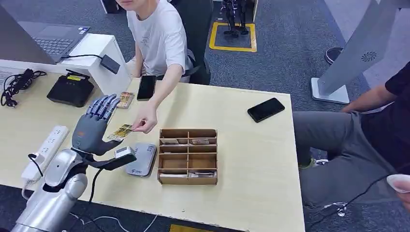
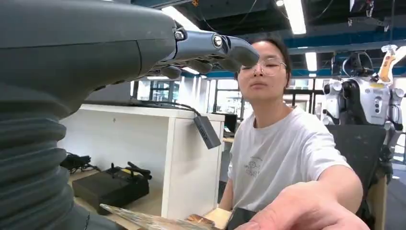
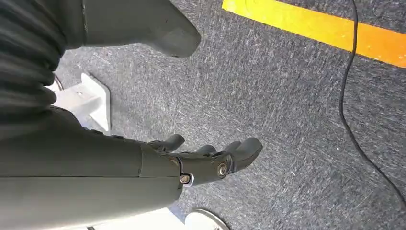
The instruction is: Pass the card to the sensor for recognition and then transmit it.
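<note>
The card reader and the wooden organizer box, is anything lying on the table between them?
No. In the head view, bare tabletop separates the card reader from the wooden organizer box.

A pale wooden desk (image 1: 251, 159) carries a wooden divided box (image 1: 187, 155) near its middle, with a grey sensor pad (image 1: 140, 162) just beside it – a black phone (image 1: 265, 109) lies well apart toward the far edge, another phone (image 1: 146, 87), a black device (image 1: 71, 89) and a white power strip (image 1: 46, 150) also rest on it
</note>
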Controlling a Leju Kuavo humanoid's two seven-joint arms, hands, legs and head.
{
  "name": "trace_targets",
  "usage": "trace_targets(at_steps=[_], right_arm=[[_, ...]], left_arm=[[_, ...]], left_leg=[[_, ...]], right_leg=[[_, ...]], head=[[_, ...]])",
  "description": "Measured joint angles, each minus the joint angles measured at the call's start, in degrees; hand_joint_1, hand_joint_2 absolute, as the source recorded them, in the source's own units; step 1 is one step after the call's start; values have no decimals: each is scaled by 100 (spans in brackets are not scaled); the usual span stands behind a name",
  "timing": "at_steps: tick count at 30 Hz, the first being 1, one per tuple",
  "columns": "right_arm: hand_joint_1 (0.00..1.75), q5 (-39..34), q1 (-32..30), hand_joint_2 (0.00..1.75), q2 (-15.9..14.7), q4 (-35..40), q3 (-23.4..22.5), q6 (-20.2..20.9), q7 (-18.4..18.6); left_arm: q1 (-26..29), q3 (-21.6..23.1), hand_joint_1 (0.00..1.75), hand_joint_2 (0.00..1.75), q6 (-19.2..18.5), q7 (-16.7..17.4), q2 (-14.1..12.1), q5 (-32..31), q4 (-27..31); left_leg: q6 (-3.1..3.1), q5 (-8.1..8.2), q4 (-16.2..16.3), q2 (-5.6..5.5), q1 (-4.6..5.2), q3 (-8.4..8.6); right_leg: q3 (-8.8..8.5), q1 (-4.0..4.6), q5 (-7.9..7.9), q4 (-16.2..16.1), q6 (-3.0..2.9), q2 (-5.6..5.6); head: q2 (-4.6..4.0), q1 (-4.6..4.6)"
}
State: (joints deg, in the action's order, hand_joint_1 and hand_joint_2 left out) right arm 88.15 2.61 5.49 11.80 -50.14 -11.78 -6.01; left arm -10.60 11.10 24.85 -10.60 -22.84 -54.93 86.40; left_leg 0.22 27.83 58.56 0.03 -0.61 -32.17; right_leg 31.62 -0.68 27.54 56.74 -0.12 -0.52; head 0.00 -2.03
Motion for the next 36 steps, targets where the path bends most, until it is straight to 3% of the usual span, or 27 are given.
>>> trace_targets(at_steps=[5,6,7,8,16,17,18,19,20,21,23,24,27,36], right_arm=[[0,0,0,175,0,0,2,-22,4],[0,0,0,175,0,0,0,-31,2],[0,0,0,175,0,0,2,-37,-2],[0,0,0,175,0,0,2,-39,-4],[0,4,-1,175,0,-2,2,-37,-33],[0,4,-1,175,0,-2,2,-37,-33],[0,4,-1,175,0,-2,2,-35,-33],[0,4,-1,175,0,-2,2,-33,-33],[0,9,-1,175,0,-2,2,-31,-33],[0,11,-1,175,0,-2,2,-31,-30],[0,15,0,175,2,-2,9,-33,-13],[0,17,-1,175,9,-2,11,-35,0],[0,17,0,175,17,-2,15,-39,2],[0,17,2,175,24,-2,20,-31,2]], left_arm=[[-1,2,5,175,6,24,0,0,0],[0,2,66,175,7,24,2,2,0],[0,2,166,175,0,26,0,20,0],[0,2,175,175,-11,26,0,50,0],[0,2,175,175,-28,28,-4,101,-2],[0,2,164,175,-28,28,-4,101,-2],[0,2,101,175,-28,28,-4,103,-2],[0,2,127,175,-31,28,-4,103,-2],[0,4,129,175,-31,28,-9,107,-2],[0,4,148,175,-31,28,-13,107,-2],[3,4,155,175,-31,31,-26,109,-2],[5,4,148,175,-28,33,-35,112,-2],[17,2,161,175,-26,33,-57,116,-2],[24,4,161,175,15,-20,-55,96,-2]], left_leg=[[0,0,0,0,0,0],[0,0,0,0,0,-1],[0,0,0,0,0,-1],[0,0,0,0,0,-1],[0,0,0,0,0,-1],[0,0,0,0,0,-1],[0,0,0,0,0,-1],[0,0,0,0,0,-1],[0,0,0,0,0,-1],[0,0,0,0,0,-1],[0,0,0,-1,0,-2],[0,0,0,-1,0,-2],[0,0,0,-1,0,-2],[0,0,0,-1,0,-2]], right_leg=[[0,0,0,0,0,0],[0,0,0,0,0,0],[0,0,0,0,0,0],[0,0,0,0,0,0],[0,0,0,0,0,0],[0,0,0,0,0,0],[0,0,0,0,0,0],[0,0,0,0,0,0],[0,0,0,0,0,0],[0,0,0,0,0,0],[0,0,0,0,0,0],[0,0,0,1,0,0],[-1,0,0,1,0,1],[-1,0,0,2,0,2]], head=[[0,0],[0,0],[0,0],[0,0],[0,0],[0,0],[0,0],[0,0],[0,0],[0,0],[0,0],[0,0],[0,0],[0,0]])
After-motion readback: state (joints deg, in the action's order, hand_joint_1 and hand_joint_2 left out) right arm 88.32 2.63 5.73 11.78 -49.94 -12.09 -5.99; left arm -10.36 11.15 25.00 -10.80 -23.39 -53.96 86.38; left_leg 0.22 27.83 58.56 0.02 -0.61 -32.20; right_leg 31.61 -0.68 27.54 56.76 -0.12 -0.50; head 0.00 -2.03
